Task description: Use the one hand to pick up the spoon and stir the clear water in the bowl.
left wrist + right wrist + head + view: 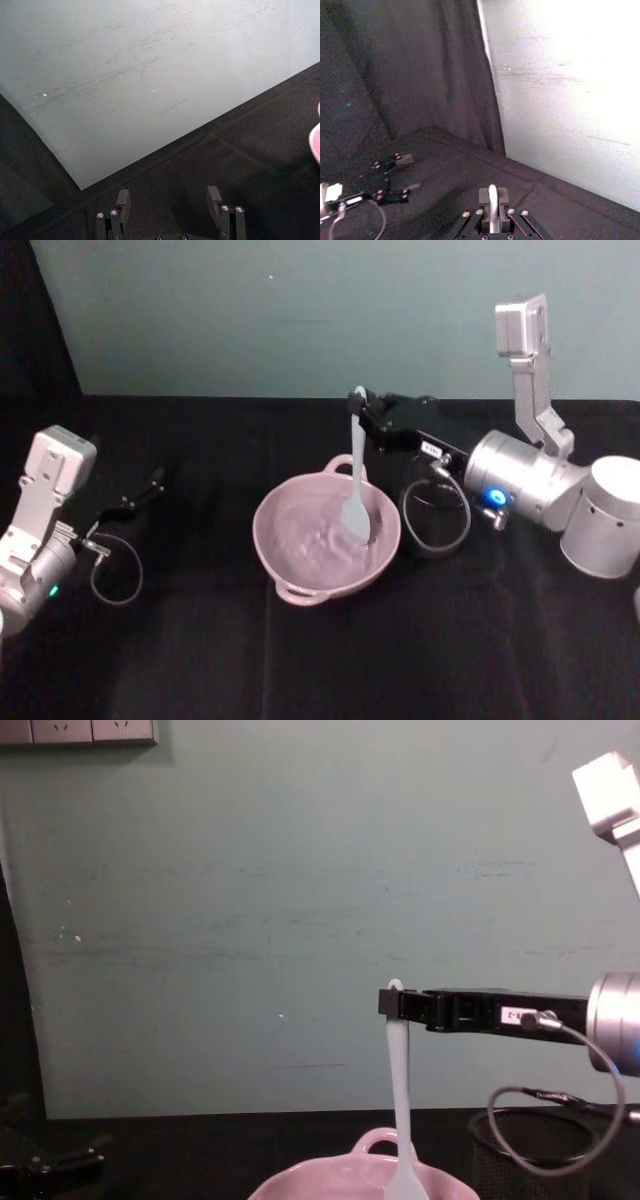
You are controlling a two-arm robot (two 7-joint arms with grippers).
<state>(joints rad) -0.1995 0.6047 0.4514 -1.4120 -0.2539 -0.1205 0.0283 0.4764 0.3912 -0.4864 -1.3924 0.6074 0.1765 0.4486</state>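
The pink bowl (290, 560) sits mid-table, its rim also low in the chest view (300, 1182). Rippled clear water (305, 535) lies inside. The white spoon (356, 480) hangs upright, its head dipped into the bowl at the right side, its handle top pinched in my right gripper (358, 400), which is shut on it above the bowl's far rim. From the side the spoon (398, 1100) drops straight from the right gripper (392, 1001). The spoon's handle end (492, 207) stands between the right fingers. My left gripper (155, 480) rests open at the table's left, fingers (122, 202) apart.
A black mesh cup (435, 520) stands just right of the bowl, under the right arm, seen again at the chest view's lower right (560, 1155). A grey cable loop (118, 575) hangs by the left arm. Black cloth covers the table; a pale wall stands behind.
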